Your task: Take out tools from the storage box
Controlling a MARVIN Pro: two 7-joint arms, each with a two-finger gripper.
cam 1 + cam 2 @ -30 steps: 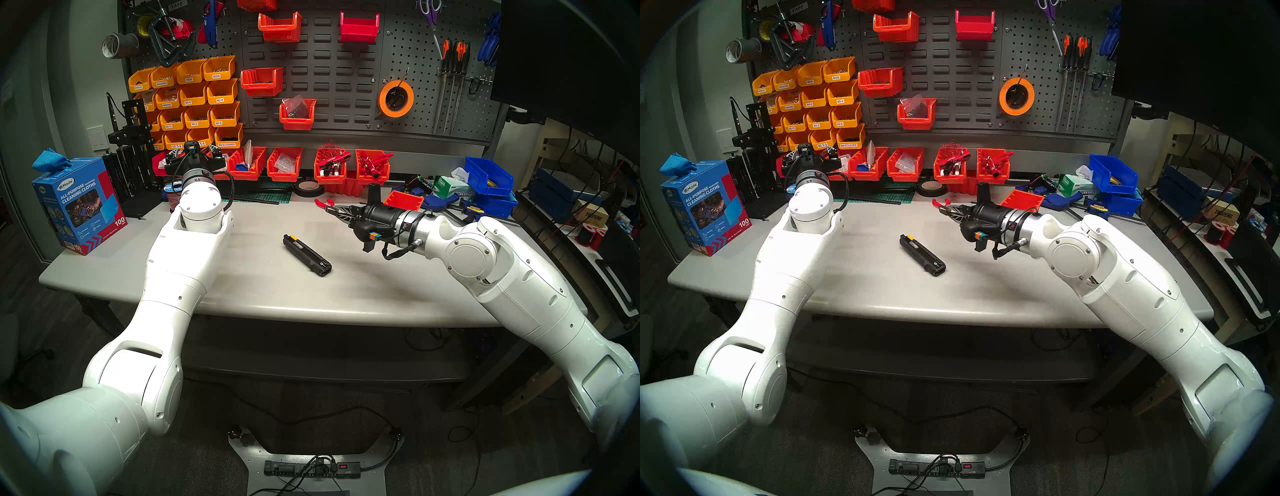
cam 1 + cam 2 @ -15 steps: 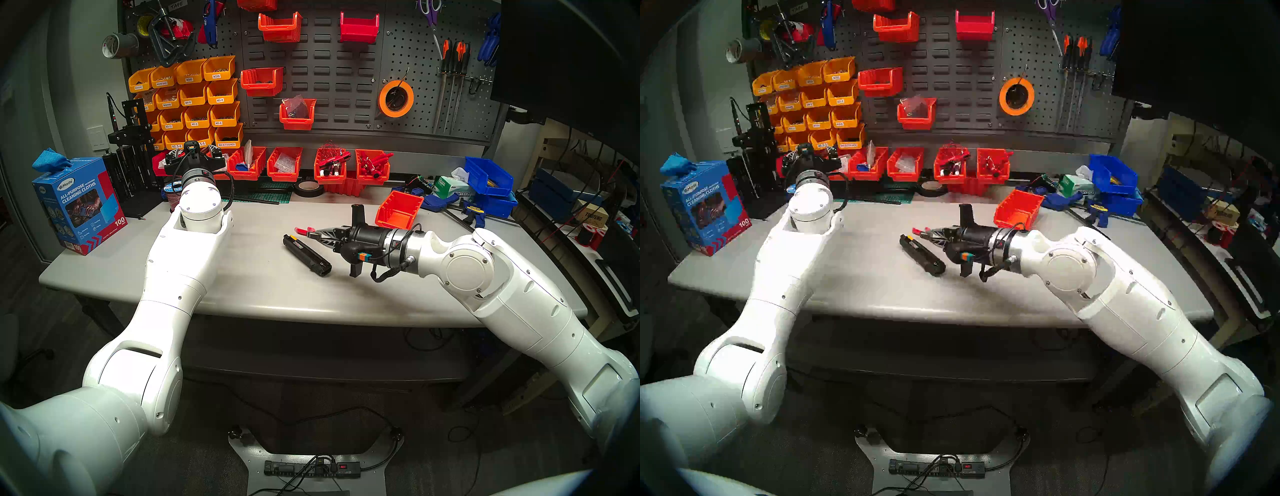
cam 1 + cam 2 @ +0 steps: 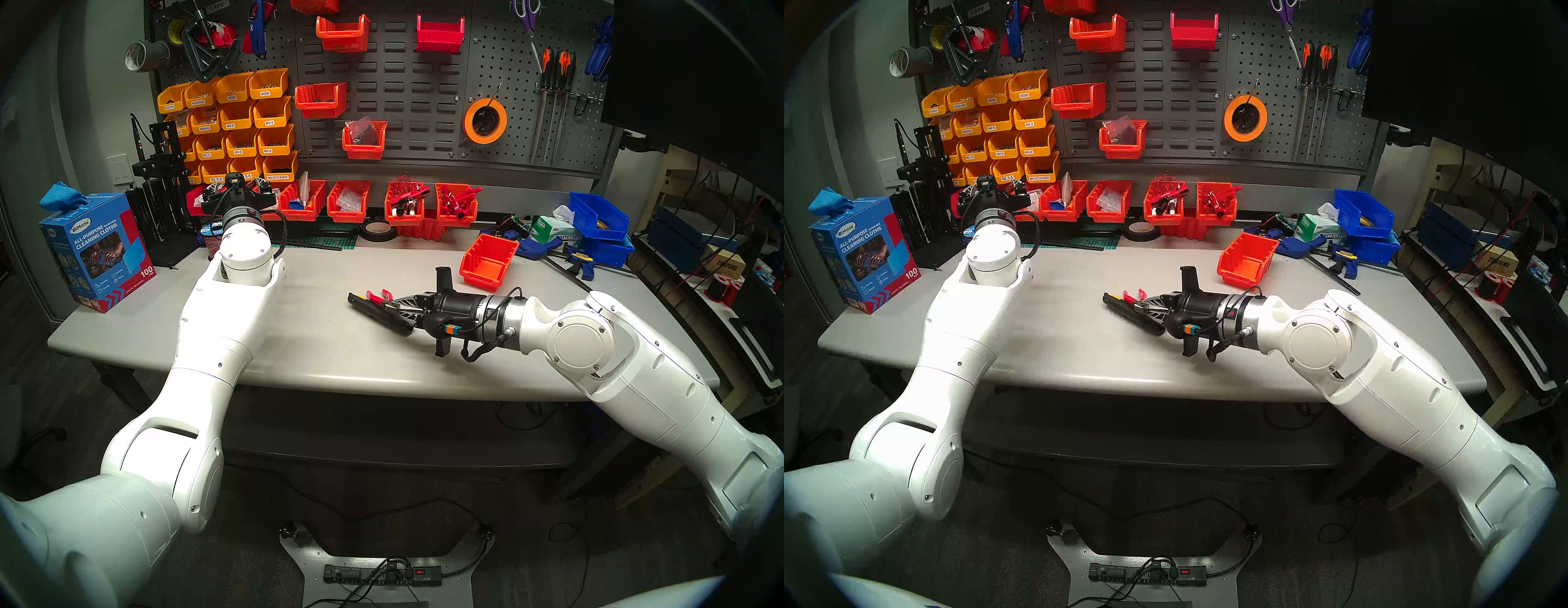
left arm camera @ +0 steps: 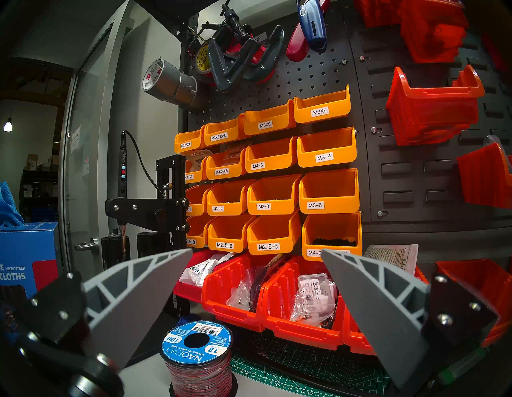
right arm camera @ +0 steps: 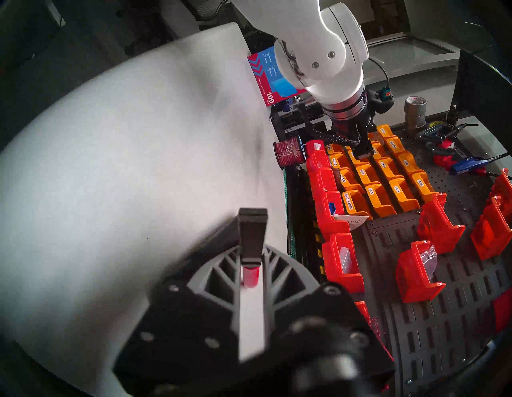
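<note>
A: What is changing at the right gripper (image 3: 388, 305)?

B: It has come down from beside the storage box (image 3: 488, 264); its jaws are parting slightly around the red-handled pliers (image 3: 379, 296), laying them just beside the black tool (image 3: 373, 311). Release is starting.

A: And the left gripper (image 4: 256, 302)?

B: Gaping wide, empty.

A pale grey laminate tabletop (image 3: 322, 356) stands against a dark grey metal pegboard wall panel (image 3: 424, 110) hung with yellow labelled plastic bins (image 3: 237, 123) and orange-red plastic bins (image 3: 320, 99). A grey lower shelf (image 3: 382, 441) runs under the tabletop, above dark grey carpet floor (image 3: 509, 552) where a black power strip (image 3: 382, 574) lies. To the left is a grey wall with a white switch plate (image 3: 120, 169); the left wrist view shows a glass door (image 4: 91, 155) and a lit hanging bulb (image 4: 7, 126).
</note>
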